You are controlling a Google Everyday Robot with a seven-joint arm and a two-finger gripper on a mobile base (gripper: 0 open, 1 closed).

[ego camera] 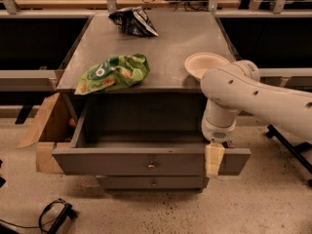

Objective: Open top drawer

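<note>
The top drawer (117, 163) stands pulled out from the grey cabinet. Its flat grey front panel carries a small round metallic knob (152, 165), and its shallow grey interior (141, 136) shows nothing inside. My gripper (214, 159) hangs from the white arm (253, 99) at the right end of the drawer's front panel. Its cream tip lies over the panel's top edge and front face, well to the right of the knob.
A narrower drawer front (152, 182) sits below. On the cabinet top (165, 43) lie a green chip bag (113, 73), a black bag (132, 22) and a white bowl (204, 64). A cardboard box (46, 130) stands left. A black cable (56, 216) lies on the floor.
</note>
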